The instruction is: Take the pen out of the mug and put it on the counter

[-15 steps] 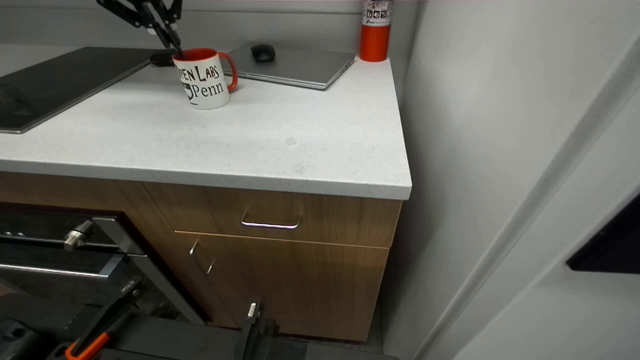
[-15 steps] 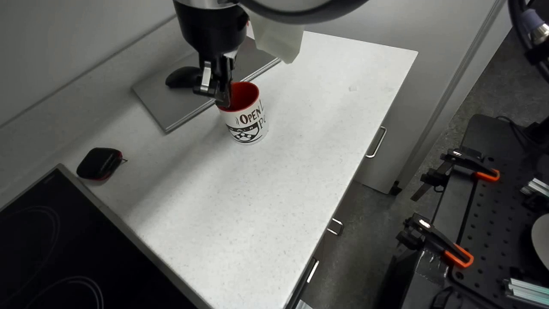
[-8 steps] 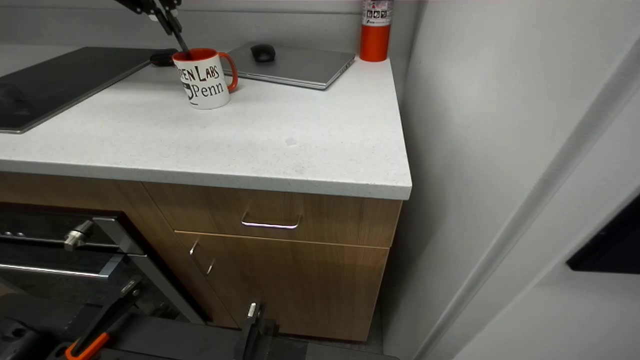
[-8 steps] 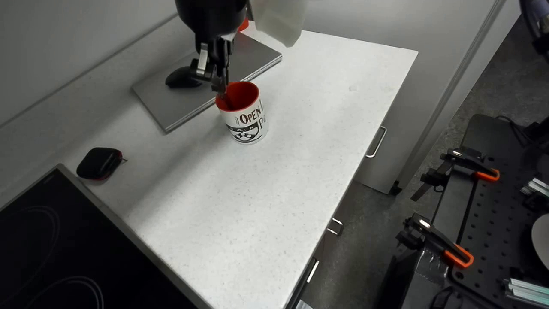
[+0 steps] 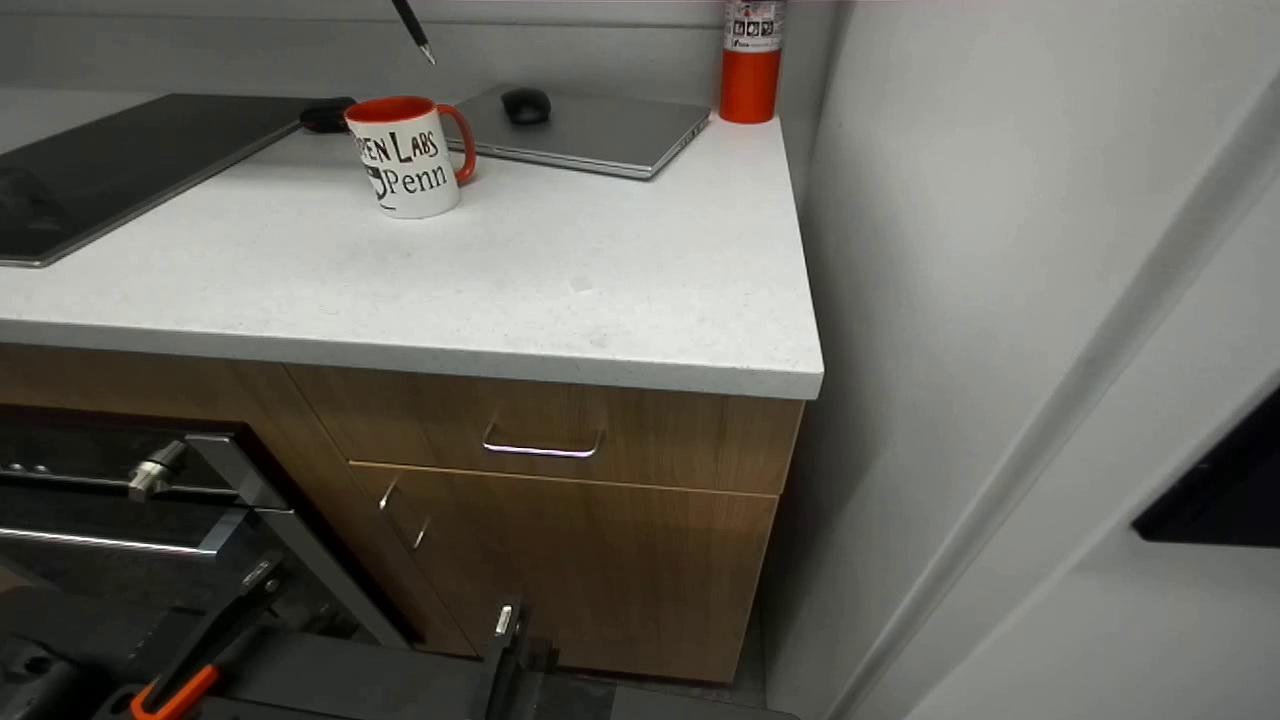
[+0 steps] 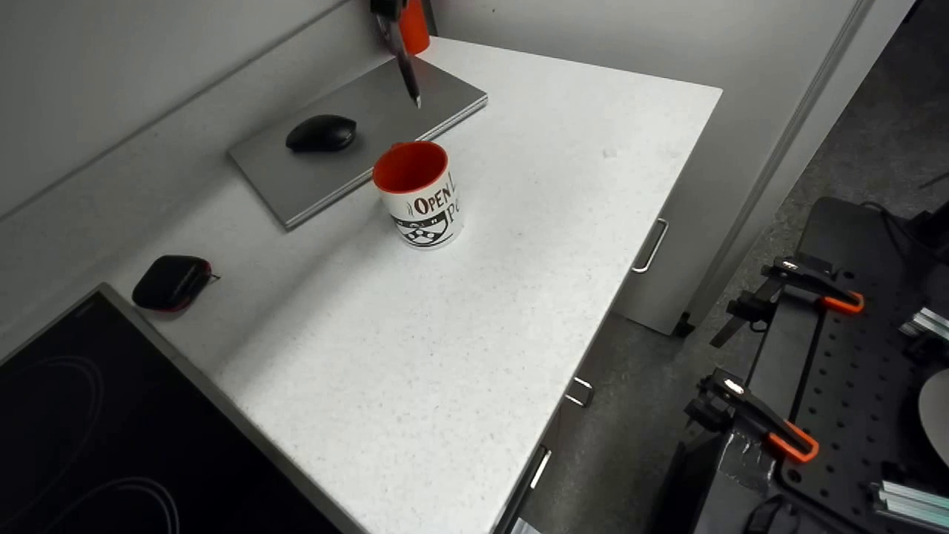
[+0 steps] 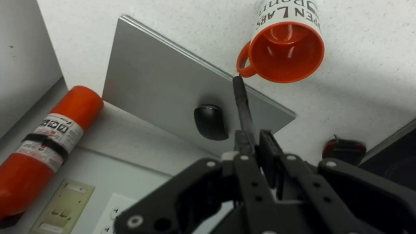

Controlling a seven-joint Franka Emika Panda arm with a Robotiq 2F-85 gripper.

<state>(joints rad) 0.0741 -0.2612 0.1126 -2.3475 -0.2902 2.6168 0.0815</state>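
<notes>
The mug [image 5: 408,170], white with a red inside and red handle, stands upright on the white counter [image 5: 520,280]. It also shows in the other views [image 6: 426,215] [image 7: 287,55], with nothing in it. The dark pen [image 7: 241,94] is gripped at one end by my gripper [image 7: 254,138], shut on it. The pen points down and tilts, clear of the mug. In the exterior views, its pale tip hangs above and behind the mug [image 5: 412,28] and over the laptop's area [image 6: 406,73]. The gripper is mostly above the top edge of both exterior views.
A closed grey laptop [image 6: 378,111] with a black mouse [image 6: 321,133] on it lies behind the mug. A red-and-white canister [image 5: 750,70] stands at the back corner. A small black case [image 6: 172,283] lies near the dark cooktop [image 6: 89,415]. A wall [image 5: 1000,250] flanks the counter.
My gripper has risen and drawn the pen up out of the mug, then shifted toward the laptop and canister side. The mug has stayed in place.
</notes>
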